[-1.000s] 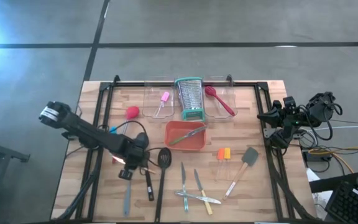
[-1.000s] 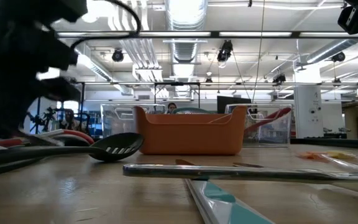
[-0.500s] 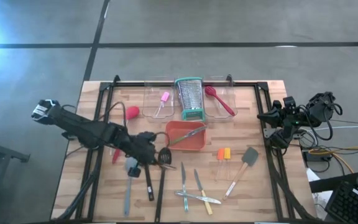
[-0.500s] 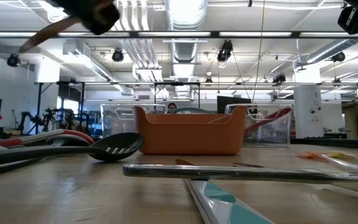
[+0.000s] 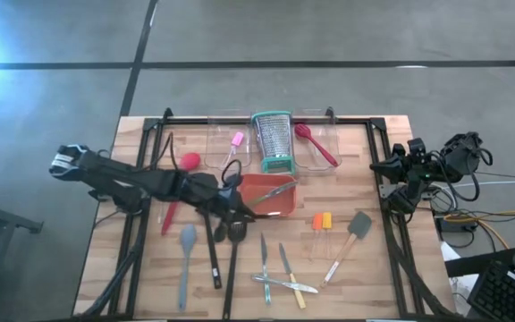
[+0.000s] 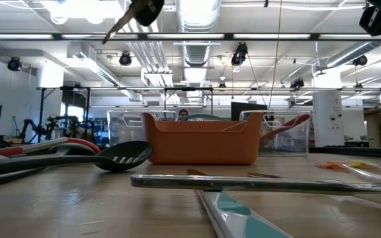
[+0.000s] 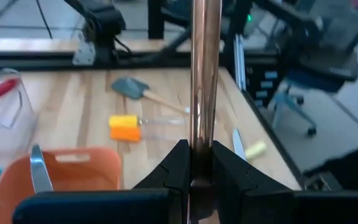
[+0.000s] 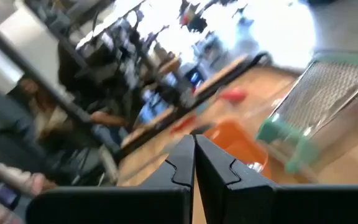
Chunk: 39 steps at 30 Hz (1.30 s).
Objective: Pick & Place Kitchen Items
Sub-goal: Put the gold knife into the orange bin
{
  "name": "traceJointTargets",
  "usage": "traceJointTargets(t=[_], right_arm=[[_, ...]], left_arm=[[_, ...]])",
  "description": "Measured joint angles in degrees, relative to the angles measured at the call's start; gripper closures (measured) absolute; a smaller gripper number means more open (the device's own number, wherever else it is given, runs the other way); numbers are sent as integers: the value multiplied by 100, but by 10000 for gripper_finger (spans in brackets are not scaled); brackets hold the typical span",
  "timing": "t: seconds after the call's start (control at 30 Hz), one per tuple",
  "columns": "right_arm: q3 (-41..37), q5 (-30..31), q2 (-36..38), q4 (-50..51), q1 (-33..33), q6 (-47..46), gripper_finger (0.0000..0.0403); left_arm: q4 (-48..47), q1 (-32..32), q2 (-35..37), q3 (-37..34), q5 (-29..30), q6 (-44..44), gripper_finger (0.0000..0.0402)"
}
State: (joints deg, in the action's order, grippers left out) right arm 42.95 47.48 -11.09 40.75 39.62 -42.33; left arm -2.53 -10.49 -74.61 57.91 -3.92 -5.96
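Left gripper (image 5: 226,195) is up off the tabletop (image 5: 365,268), at the near-left corner of the orange tray (image 5: 284,206). Its fingers (image 7: 178,163) are clenched on a slim shiny-handled utensil (image 7: 204,74), pinched near one end. What kind of utensil it is cannot be told; the working end is not visible.

Key relation: the utensil's long axis runs straight out from the fingers, in line with the left arm's reach, pointing across the tabletop toward the right side. In the left wrist view the shaft runs to the right of the orange-handled tools (image 7: 126,127) and the grey spatula (image 7: 129,87) lying further out. The tray sits just beside and below the fingers, to one side of the shaft rather than under it. A metal utensil (image 5: 271,192) already lies in the tray.

From the low view the held utensil (image 6: 116,28) hangs tilted, high above everything on the tabletop.

Judgement: if the tray is the drop spot, the shaft probably needs swinging over the tray first, since the free end overshoots its near edge. The clear bins (image 5: 226,136) sit further back beside the grater (image 5: 274,141).

The left arm is clearly the nearer one. Right gripper (image 8: 194,146) waits at the right edge of the tabletop, fingers pressed together, holding nothing.

Other kitchen items, e.g. the slotted turner (image 5: 236,228), lie flat near the front.
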Motion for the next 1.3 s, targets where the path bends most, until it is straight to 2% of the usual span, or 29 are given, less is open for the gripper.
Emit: traceJointTargets(t=[0.1,0.17,0.3,0.4,0.47,0.53,0.63,0.73,0.77,0.93,1.3], right_arm=[[-84,1167,-96,-768,-3,-41,394],[-172,1705,-238,-1630,-2,379,394],[-324,1398,-885,-3983,-2,2919,394],[-379,607,-1656,-5713,0,5006,394],[-326,273,-2213,-6303,-2,6322,394],[-207,310,-2754,-6522,3,6858,394],[54,842,-3452,-6587,-20,6760,394],[366,1666,-4011,-6640,-121,5975,394],[458,1757,-4145,-6627,-133,5780,393],[931,1556,-4609,-6642,-301,5078,363],[1918,1249,-5707,-6137,-770,4769,227]], left_arm=[[439,84,-76,-2,8,-72,359],[833,140,-160,-4,49,-76,359],[1637,293,-362,-9,65,-83,359],[2097,437,-491,-9,49,-143,359],[2340,545,-547,-9,-56,-168,359],[2562,648,-575,-9,-153,-168,359],[2861,818,-575,-9,-360,-181,359],[3190,928,-575,-9,-576,-204,359],[3291,948,-575,-9,-597,-205,359],[3515,1017,-575,-9,-712,-102,359],[3727,1131,-575,-9,-717,18,359]])
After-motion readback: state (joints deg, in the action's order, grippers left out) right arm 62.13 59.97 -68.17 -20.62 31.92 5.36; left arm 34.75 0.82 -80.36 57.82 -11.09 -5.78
